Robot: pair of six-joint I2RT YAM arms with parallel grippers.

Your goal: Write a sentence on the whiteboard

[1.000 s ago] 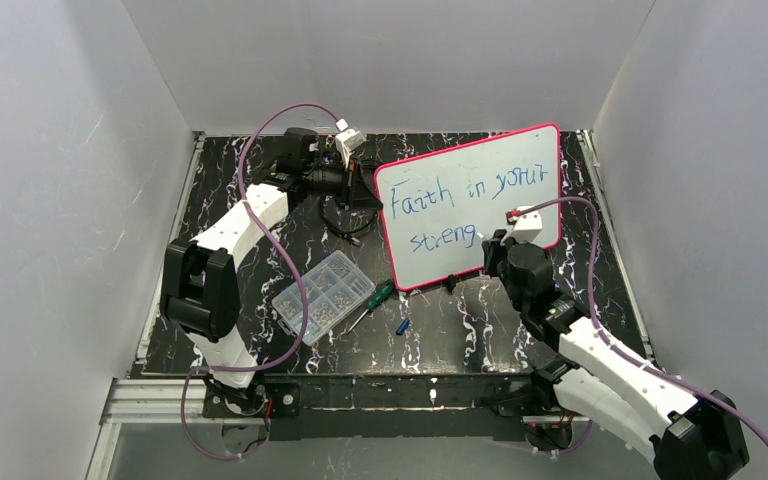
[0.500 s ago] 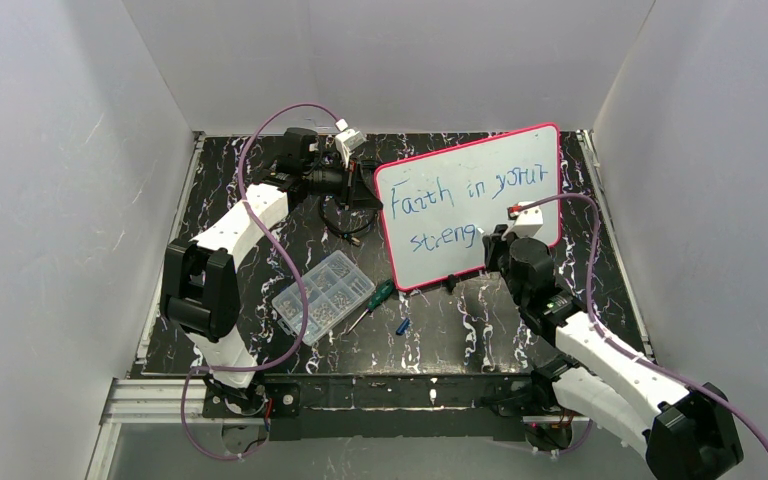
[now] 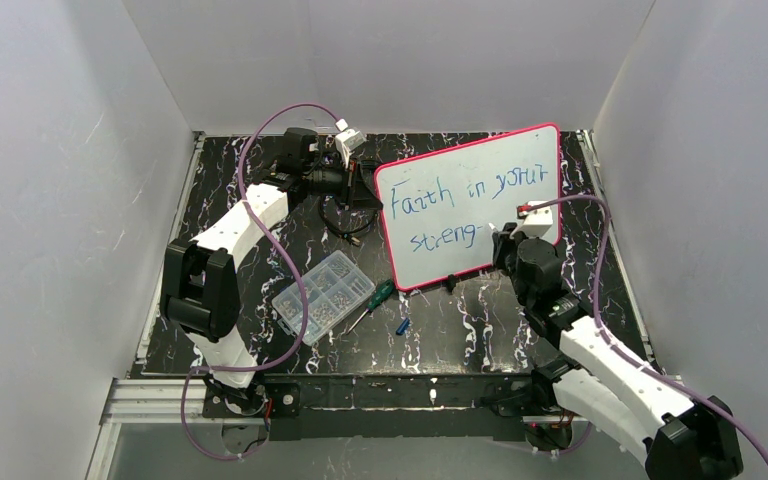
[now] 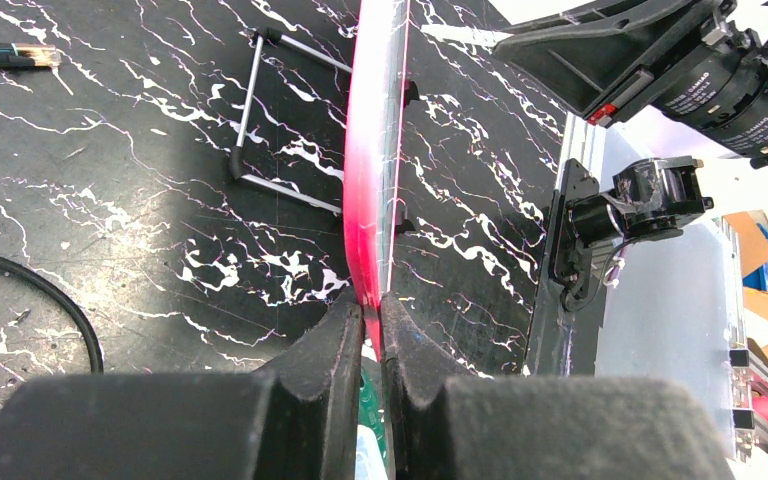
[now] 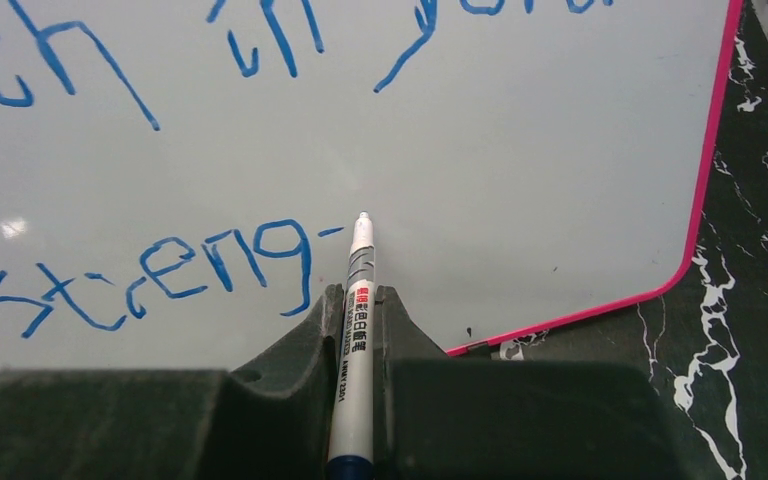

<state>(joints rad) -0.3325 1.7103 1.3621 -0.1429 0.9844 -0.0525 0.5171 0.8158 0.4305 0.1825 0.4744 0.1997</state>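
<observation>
The whiteboard (image 3: 520, 150), white with a pink-red frame, stands tilted at the back of the black marbled table. The sentence (image 3: 465, 190) in blue reads "Faith in your" above "streng" (image 5: 160, 275), followed by a short dash. My left gripper (image 3: 368, 190) is shut on the board's left edge. In the left wrist view its jaws (image 4: 372, 310) pinch the red frame (image 4: 370, 150), seen edge-on. My right gripper (image 3: 505, 232) is shut on a white marker (image 5: 358, 330), whose tip hovers over the whiteboard (image 5: 520, 150) just right of the dash.
A clear compartment box (image 3: 323, 296) of small parts lies left of centre. A green-handled screwdriver (image 3: 375, 298) and a small blue cap (image 3: 402, 326) lie beside it. A black cable (image 3: 345, 225) loops under the left gripper. A wire stand (image 4: 250, 100) props the board. White walls enclose the table.
My right gripper has moved right and slightly up along the board with the marker. A short blue dash now follows "streng". The left arm has not moved.
</observation>
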